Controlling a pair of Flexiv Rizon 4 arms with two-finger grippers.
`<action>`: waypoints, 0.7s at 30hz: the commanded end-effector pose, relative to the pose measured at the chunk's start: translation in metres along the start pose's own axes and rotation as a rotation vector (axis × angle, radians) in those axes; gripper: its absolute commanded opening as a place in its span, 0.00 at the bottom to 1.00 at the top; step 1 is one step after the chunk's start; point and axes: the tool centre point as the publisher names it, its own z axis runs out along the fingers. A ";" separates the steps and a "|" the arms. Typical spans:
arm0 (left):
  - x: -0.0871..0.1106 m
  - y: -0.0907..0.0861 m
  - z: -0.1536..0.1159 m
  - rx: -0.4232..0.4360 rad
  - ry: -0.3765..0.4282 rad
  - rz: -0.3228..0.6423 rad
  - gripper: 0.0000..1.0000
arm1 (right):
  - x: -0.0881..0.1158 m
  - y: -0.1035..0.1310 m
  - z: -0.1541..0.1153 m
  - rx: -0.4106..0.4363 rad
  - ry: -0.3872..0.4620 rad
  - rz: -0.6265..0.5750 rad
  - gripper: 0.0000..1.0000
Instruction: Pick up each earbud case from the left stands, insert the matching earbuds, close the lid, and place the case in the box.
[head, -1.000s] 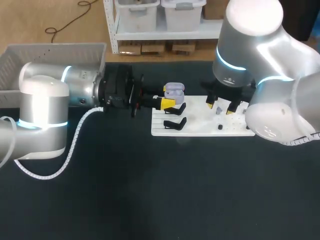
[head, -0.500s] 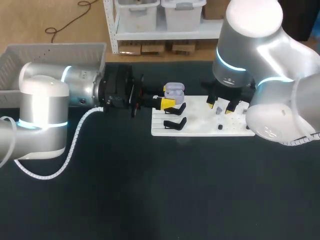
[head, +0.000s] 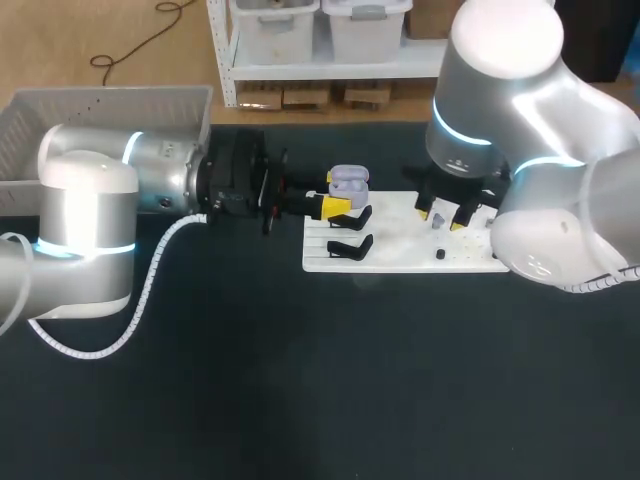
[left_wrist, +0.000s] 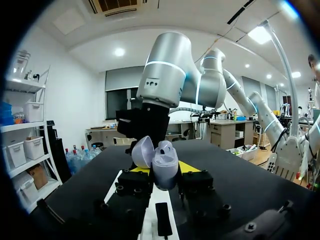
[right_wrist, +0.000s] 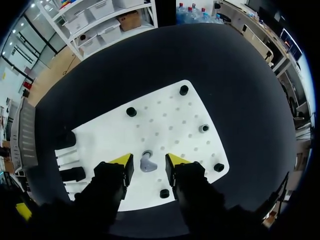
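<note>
The head and right wrist views show the lavender earbud (right_wrist: 146, 163) lying on the white board (right_wrist: 172, 112), between the spread fingers of the right gripper (right_wrist: 148, 160) — neither tip seems to touch it. The left wrist view shows the earbud case (left_wrist: 163, 164) (lid up) clamped in the left gripper (head: 336, 206), near the black stands (head: 350, 245). Since a second ago — scarcely any shift in either arm.

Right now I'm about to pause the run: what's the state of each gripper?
Left gripper: shut on the open case.
Right gripper: open, astride an earbud, not touching it.
</note>
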 end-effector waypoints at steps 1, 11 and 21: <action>0.000 -0.001 0.000 -0.005 0.000 0.002 0.00 | 0.000 -0.001 0.001 -0.003 -0.003 0.004 0.40; 0.000 -0.001 0.000 -0.005 0.000 0.002 0.00 | 0.000 0.001 0.000 -0.008 0.004 -0.003 0.35; 0.000 -0.001 0.000 -0.005 0.000 0.002 0.00 | 0.000 0.003 0.003 -0.010 0.014 -0.011 0.30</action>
